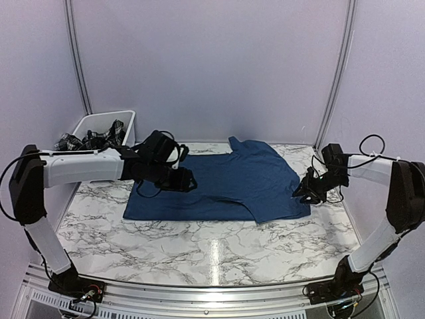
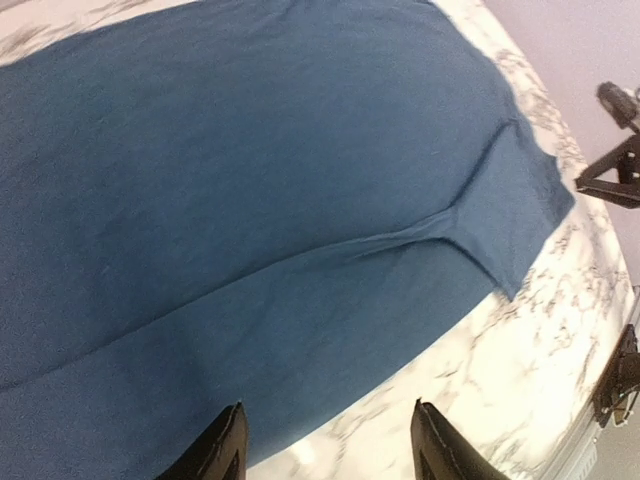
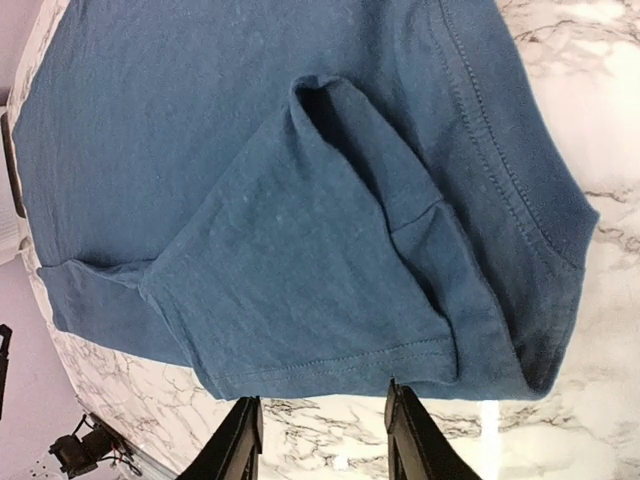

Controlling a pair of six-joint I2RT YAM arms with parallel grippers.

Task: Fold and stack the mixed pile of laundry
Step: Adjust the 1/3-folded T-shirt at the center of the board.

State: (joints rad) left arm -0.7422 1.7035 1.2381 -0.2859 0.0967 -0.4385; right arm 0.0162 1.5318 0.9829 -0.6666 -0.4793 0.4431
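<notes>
The navy blue t-shirt [image 1: 226, 183] lies spread flat on the marble desk [image 1: 199, 246], directly beneath the left gripper [image 1: 184, 181] and just ahead of the right gripper [image 1: 305, 193], which hovers at its edge. Both grippers have their jaws spread, holding nothing. The plaid garment [image 1: 93, 140] sits in the white bin [image 1: 131, 119], behind the left gripper.

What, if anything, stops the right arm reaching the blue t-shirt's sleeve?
Likely nothing, so yes: the right gripper sits open at the sleeve hem, with only bare marble between.
</notes>
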